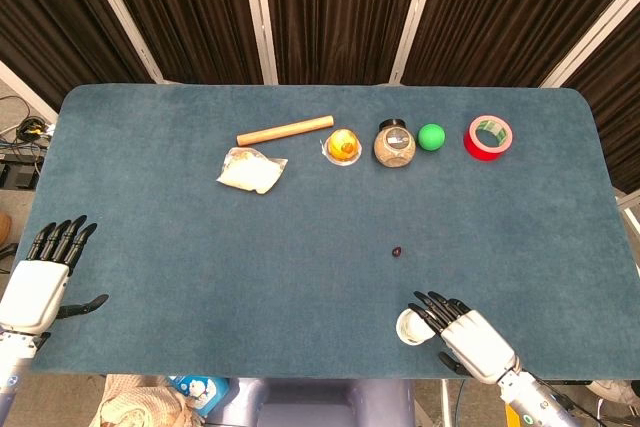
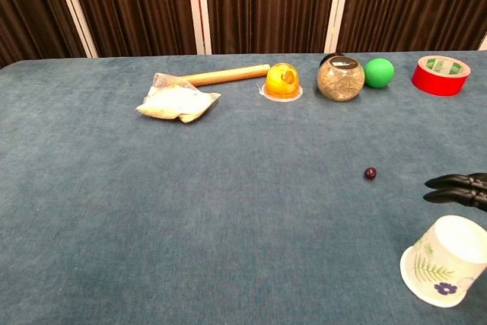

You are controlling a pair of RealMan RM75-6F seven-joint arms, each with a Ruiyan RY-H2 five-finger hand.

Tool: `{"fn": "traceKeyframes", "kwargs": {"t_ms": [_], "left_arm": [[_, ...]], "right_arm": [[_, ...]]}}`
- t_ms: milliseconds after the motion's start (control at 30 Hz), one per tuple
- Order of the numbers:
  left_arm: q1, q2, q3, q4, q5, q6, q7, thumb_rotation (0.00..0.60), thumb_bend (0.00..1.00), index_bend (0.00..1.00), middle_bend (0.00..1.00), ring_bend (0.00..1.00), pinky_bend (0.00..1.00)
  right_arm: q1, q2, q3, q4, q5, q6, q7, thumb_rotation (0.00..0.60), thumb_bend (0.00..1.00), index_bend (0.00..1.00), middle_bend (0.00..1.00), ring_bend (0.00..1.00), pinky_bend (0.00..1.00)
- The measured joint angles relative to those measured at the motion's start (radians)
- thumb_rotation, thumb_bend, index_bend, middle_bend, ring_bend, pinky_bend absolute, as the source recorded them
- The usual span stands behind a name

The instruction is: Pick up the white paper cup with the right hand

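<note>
The white paper cup [image 1: 409, 327] [image 2: 444, 262] stands upside down near the table's front edge, printed with green leaves and a purple flower. My right hand [image 1: 463, 335] hovers over it from the right, fingers spread and reaching across the cup's top; in the chest view only its black fingertips [image 2: 453, 189] show, just above the cup. It holds nothing. My left hand [image 1: 42, 276] hovers open at the front left corner, far from the cup.
Along the back stand a wooden stick [image 1: 285, 131], a white bag [image 1: 250, 170], an orange dome [image 1: 343, 145], a round jar [image 1: 394, 146], a green ball [image 1: 431, 137] and a red tape roll [image 1: 489, 137]. A small dark bead [image 1: 397, 250] lies mid-table.
</note>
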Motion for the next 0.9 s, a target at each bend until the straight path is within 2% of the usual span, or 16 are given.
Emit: {"fn": "traceKeyframes", "kwargs": {"t_ms": [133,233,400,500,700,900], "left_arm": [[0.000,0.001,-0.001,-0.002,-0.004,-0.003,0.000,0.600,0.00,0.00,0.00,0.00,0.00],[-0.001,0.002,-0.001,-0.004,-0.006,-0.004,0.001,0.600,0.00,0.00,0.00,0.00,0.00],[-0.001,0.003,-0.001,-0.007,-0.008,-0.005,0.001,0.600,0.00,0.00,0.00,0.00,0.00],[-0.001,0.002,-0.001,-0.007,-0.008,-0.005,0.001,0.600,0.00,0.00,0.00,0.00,0.00],[-0.001,0.003,-0.001,-0.008,-0.010,-0.006,0.001,0.600,0.00,0.00,0.00,0.00,0.00],[-0.002,0.003,-0.001,-0.008,-0.010,-0.007,-0.001,0.600,0.00,0.00,0.00,0.00,0.00]], "right_arm": [[0.007,-0.017,0.003,-0.003,0.012,-0.012,-0.020,0.600,0.35,0.00,0.01,0.08,0.24],[0.011,-0.027,0.004,0.000,0.021,-0.023,-0.035,0.600,0.35,0.02,0.04,0.13,0.30],[0.016,-0.051,0.002,0.019,0.024,-0.026,-0.053,0.600,0.35,0.15,0.15,0.23,0.41],[0.016,-0.065,0.001,0.026,0.023,-0.019,-0.056,0.600,0.38,0.26,0.23,0.32,0.49],[0.016,-0.092,0.001,0.043,0.023,-0.004,-0.063,0.600,0.43,0.43,0.36,0.44,0.57],[0.018,-0.097,-0.003,0.048,0.028,-0.001,-0.070,0.600,0.43,0.45,0.38,0.47,0.58]]}}
